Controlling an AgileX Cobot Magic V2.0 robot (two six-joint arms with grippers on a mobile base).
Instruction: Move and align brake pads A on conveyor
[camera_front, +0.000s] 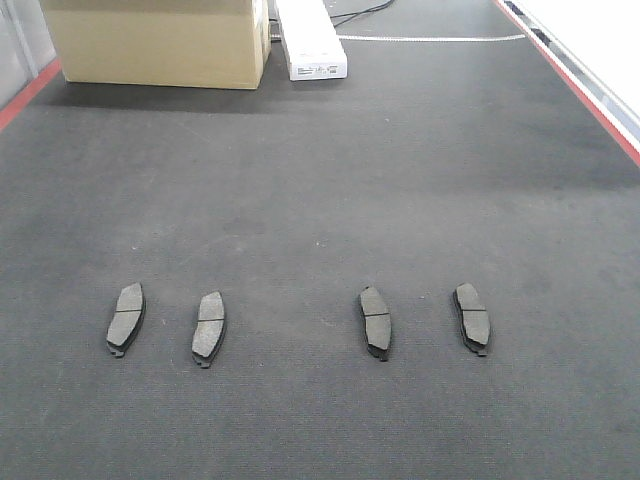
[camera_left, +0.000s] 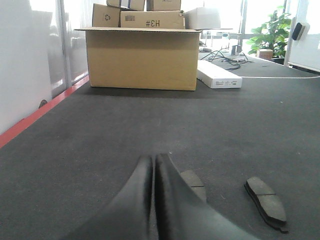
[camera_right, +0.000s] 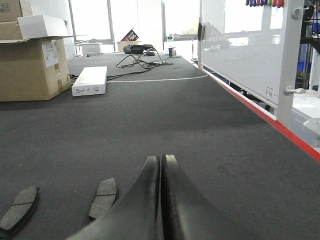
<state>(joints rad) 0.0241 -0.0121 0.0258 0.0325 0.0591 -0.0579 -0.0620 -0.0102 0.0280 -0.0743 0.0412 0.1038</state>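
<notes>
Four brake pads A (camera_front: 126, 319) lie in a lower-frame row on the conveyor (camera_front: 320, 180), reachable; my left gripper (camera_left: 153, 162) and right gripper (camera_right: 161, 162) are closed, empty.

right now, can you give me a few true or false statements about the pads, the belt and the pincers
1. Four brake pads lie on the conveyor: far-left pad, inner-left pad, inner-right pad, far-right pad. True.
2. The pads are stacked in one pile. False: they lie apart, roughly in a row.
3. The left pincer is shut and holds nothing. True.
4. The right pincer grips a pad. False: it is shut and empty.
5. A cardboard box stands at the far end of the belt. True.
6. The white box sits on top of the cardboard box. False: it lies beside it.
</notes>
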